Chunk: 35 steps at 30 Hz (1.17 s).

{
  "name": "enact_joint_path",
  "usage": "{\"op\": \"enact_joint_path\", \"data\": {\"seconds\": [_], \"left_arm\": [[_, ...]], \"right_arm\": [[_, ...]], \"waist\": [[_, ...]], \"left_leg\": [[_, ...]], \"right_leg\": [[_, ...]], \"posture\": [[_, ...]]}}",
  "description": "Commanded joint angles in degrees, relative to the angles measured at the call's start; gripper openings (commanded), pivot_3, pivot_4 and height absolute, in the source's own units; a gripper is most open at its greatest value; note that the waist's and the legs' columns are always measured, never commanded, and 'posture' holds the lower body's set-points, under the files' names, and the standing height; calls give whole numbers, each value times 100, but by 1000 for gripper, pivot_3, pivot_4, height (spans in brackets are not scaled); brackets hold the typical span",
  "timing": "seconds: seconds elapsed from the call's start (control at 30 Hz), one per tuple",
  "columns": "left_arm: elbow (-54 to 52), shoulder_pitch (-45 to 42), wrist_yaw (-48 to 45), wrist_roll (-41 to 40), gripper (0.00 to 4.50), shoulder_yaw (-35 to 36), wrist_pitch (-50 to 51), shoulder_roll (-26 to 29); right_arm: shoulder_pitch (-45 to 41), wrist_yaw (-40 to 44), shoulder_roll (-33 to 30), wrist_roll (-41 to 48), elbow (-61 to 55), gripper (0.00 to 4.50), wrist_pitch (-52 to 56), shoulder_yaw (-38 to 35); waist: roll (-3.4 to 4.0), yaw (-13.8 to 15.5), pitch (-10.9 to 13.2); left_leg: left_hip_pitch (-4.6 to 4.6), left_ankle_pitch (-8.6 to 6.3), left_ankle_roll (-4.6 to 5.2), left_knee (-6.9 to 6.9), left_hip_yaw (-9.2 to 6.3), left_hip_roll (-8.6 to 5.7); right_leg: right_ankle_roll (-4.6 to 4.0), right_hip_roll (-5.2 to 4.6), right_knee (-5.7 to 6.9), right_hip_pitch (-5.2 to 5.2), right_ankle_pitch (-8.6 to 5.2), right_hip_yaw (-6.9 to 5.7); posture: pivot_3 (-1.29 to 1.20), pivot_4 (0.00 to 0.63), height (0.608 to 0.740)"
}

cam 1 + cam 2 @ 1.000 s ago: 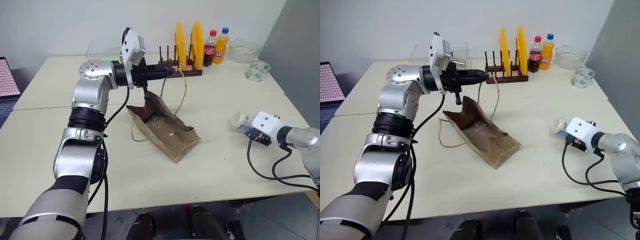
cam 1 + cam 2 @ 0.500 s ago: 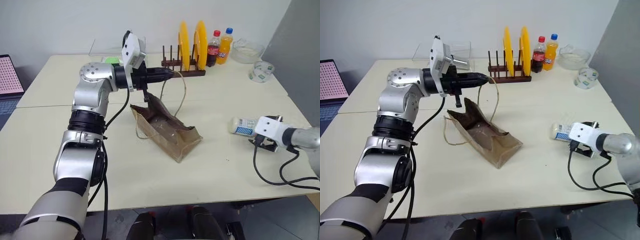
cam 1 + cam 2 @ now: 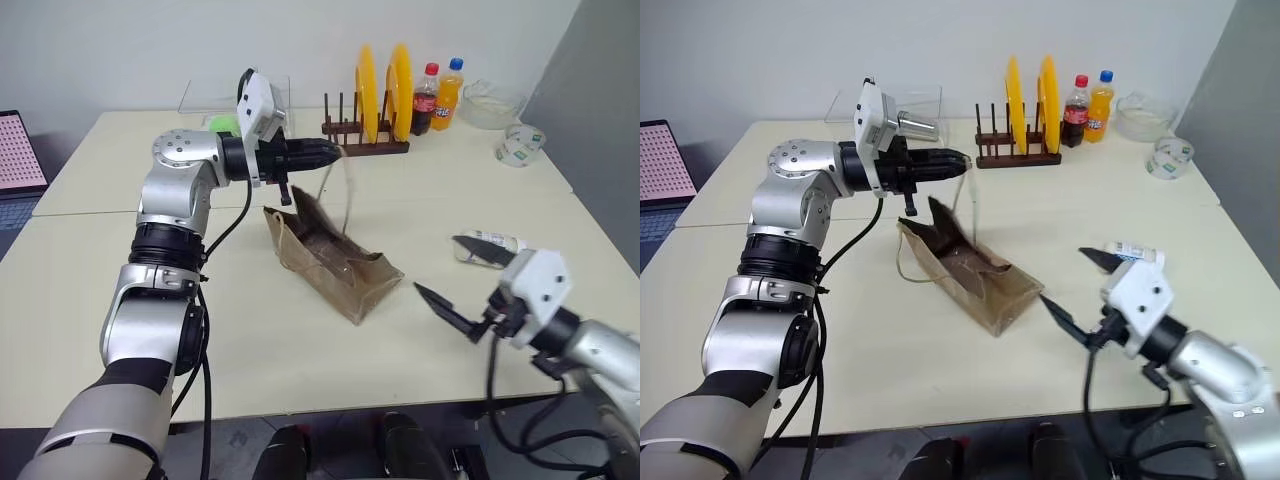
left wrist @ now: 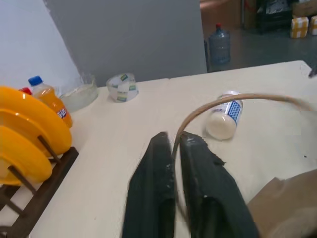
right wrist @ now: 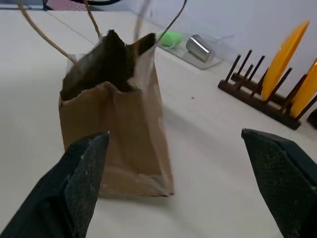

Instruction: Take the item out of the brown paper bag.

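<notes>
Item (image 3: 490, 244) lies on the table (image 3: 300, 360) outside the brown paper bag (image 3: 330, 262), whose dark interior seems empty, half hidden behind the wide-open right gripper (image 3: 455, 277), while the left gripper (image 4: 174, 148) pinches the bag's handle (image 4: 223, 101).

Bright, even indoor light, soft shadows, slight motion blur on the bag handle (image 4: 233, 99)

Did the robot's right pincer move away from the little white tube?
Yes. The right pincer left the item lying on the table and swung toward the brown paper bag.
</notes>
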Motion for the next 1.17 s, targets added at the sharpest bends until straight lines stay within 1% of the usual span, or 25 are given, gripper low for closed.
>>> {"op": "enact_joint_path", "data": {"seconds": [0.03,0.07,0.2,0.23,0.33,0.43,0.5,0.53,0.63,0.7,0.8,0.83,0.9,0.93,1.07,1.17], "left_arm": [[-384,-32,15,-86,1806,150,219,268],[-488,27,20,-118,2048,177,301,342],[-1168,447,246,-329,3249,424,669,618],[-1597,741,610,-430,3551,684,751,613],[-2886,1675,1832,-521,3551,1335,832,405],[-4163,2885,2799,-492,3551,1651,1115,112],[-4831,3748,3227,-393,3551,1726,1144,-65],[-5164,4349,3520,-241,3551,1733,1142,-210],[-5689,5577,4112,2,3551,1714,971,-605],[-5847,6108,4395,236,3551,1515,902,-776],[-5776,6294,4703,499,3551,1226,831,-925],[-5698,6280,4812,604,3551,1131,770,-975],[-5469,6234,5126,951,3551,858,504,-1129],[-5335,6183,5205,983,3551,794,385,-1218],[-4934,6005,5388,1052,3551,581,189,-1443],[-4717,5921,5308,929,3551,461,42,-1532]], "right_arm": [[-384,-462,171,-230,-278,4500,-149,388],[-449,-514,197,-282,-198,4500,-197,447],[-562,-564,184,-408,105,4500,-480,441],[-560,-606,213,-456,219,4500,-623,395],[-491,-733,324,-563,478,4500,-995,297],[-323,-800,441,-630,647,4500,-1283,268],[-147,-849,480,-715,725,4500,-1456,300],[49,-895,496,-829,765,4500,-1641,297],[594,-1167,738,-1123,948,4500,-2296,240],[1033,-1276,949,-1180,1052,4500,-2682,212],[1453,-1297,1225,-1056,1142,4500,-3088,218],[1558,-1297,1309,-1000,1169,4500,-3184,224],[1843,-1302,1492,-871,1259,4500,-3328,210],[1926,-1346,1550,-905,1309,4500,-3396,192],[2063,-1498,1630,-1073,1451,4500,-3528,89],[1980,-1624,1669,-1052,1528,4500,-3492,-25]], "waist": [[1,2,0],[0,-5,0],[1,-3,0],[1,-4,-1],[3,-5,-2],[4,15,-4],[4,41,-7],[5,53,-8],[4,109,-20],[2,172,-21],[1,296,-24],[1,308,-23],[5,312,-29],[5,310,-30],[7,281,-32],[13,276,-36]], "left_leg": [[2,0,0,-3,-1,0],[1,0,0,-3,-5,1],[0,3,-6,-12,-10,4],[-1,4,-7,-12,-12,4],[0,3,-6,-12,-10,8],[3,3,-6,-13,-11,11],[3,3,-6,-12,-8,8],[3,2,-5,-13,-7,9],[12,-1,-1,-20,3,9],[13,-1,0,-20,4,10],[24,-1,0,-17,3,8],[40,-1,0,-19,1,7],[105,-4,2,-34,-5,10],[121,-11,11,-32,-4,9],[130,-14,12,-33,1,12],[133,-14,12,-36,1,17]], "right_leg": [[0,0,2,-1,0,-1],[0,1,2,-2,0,-5],[0,6,-5,-4,0,-7],[0,6,-8,-4,0,-8],[-1,3,-6,-4,0,-1],[-1,4,-5,-4,0,0],[-2,2,-3,-4,0,3],[-2,1,-9,-4,1,3],[-2,-2,-12,3,1,12],[-2,0,-13,4,1,10],[-3,1,-14,20,1,6],[-3,1,-23,44,2,3],[-2,4,-72,118,0,-9],[0,4,-78,142,-1,-8],[-2,5,-77,145,-1,-4],[-3,9,-71,142,-2,-3]], "posture": [[0,150,740],[0,150,740],[0,150,740],[0,150,740],[0,150,740],[0,150,740],[0,150,740],[0,150,740],[0,150,740],[0,150,740],[0,150,740],[0,150,740],[0,150,740],[0,150,740],[0,150,740],[0,150,740]]}}
